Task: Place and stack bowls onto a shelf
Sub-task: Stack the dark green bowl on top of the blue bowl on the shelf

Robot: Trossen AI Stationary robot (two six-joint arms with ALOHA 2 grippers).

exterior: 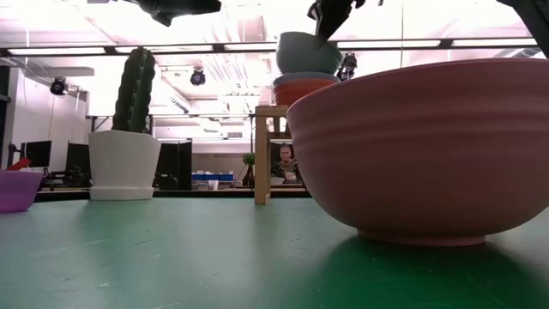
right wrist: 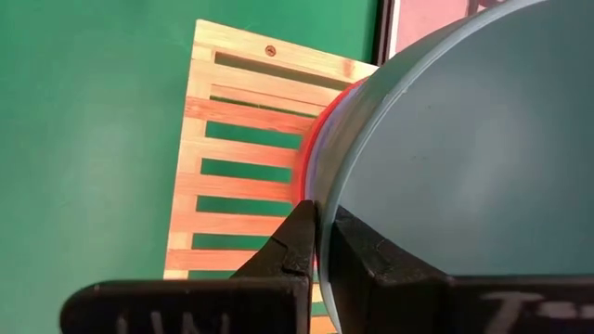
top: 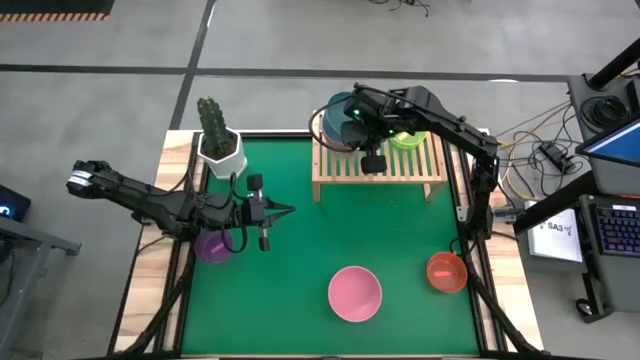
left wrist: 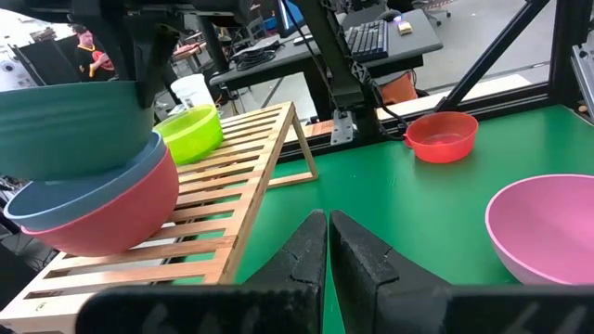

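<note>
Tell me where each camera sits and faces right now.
High: overhead, straight down; both arms, shelf.
Low: table level, behind pink bowl; arms overhead.
Left wrist: past shut left gripper toward shelf stack.
Right wrist: down on right gripper pinching teal bowl rim.
Shared: the teal bowl, seen in all four.
</note>
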